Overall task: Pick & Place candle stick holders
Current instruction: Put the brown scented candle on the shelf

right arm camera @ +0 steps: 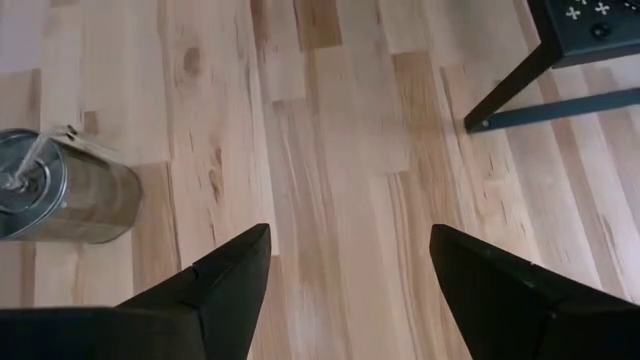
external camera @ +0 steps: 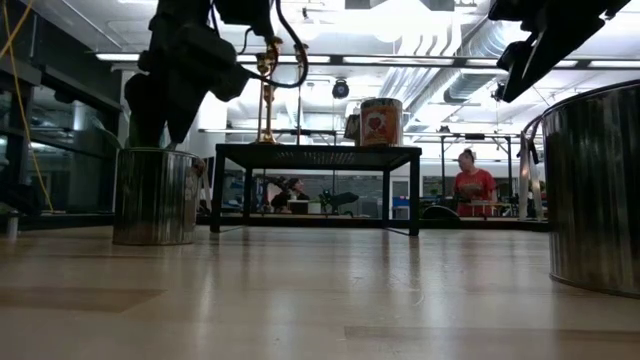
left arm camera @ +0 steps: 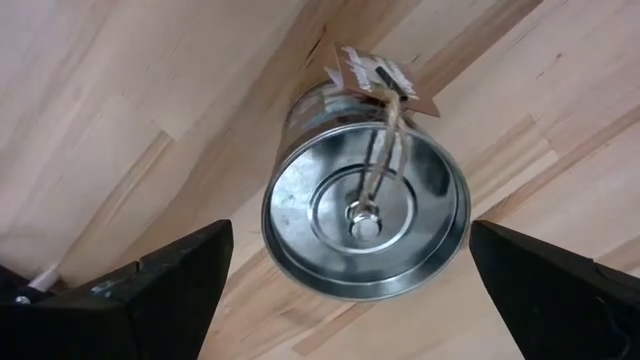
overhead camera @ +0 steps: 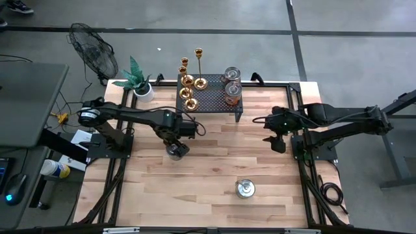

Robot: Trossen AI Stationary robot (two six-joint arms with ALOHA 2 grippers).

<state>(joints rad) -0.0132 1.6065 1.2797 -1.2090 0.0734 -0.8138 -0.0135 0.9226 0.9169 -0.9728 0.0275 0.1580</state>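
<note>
You see the wooden surface [overhead camera: 214, 172] from above, with a small black perforated stand [overhead camera: 211, 99] at the middle of its far edge. The candle stick holders [overhead camera: 189, 83], shiny gold pieces of differing heights, stand clustered on the left half of that stand, the tallest [overhead camera: 199, 67] at its far edge; two glass jars [overhead camera: 232, 86] occupy the stand's right end. Your left end effector [left arm camera: 350, 275] hangs directly over a metal tin [left arm camera: 366, 205] that stands on the surface left of centre, just in front of the stand; its fingers [left arm camera: 170, 285] are spread to their widest, one on each side of the tin's rim, and grip nothing. On top of the tin you can make out a metal lid with a small knob at its middle, with twine tied to the knob and a paper tag [left arm camera: 378, 75] at the rim. Your right end effector [right arm camera: 350, 275] waits above the right side of the surface, near the stand's right legs, its fingers [right arm camera: 225, 280] partly apart and empty. A second tin [overhead camera: 245, 189] stands near the front edge, right of centre. A potted plant [overhead camera: 138, 79] sits at the far left corner.
</note>
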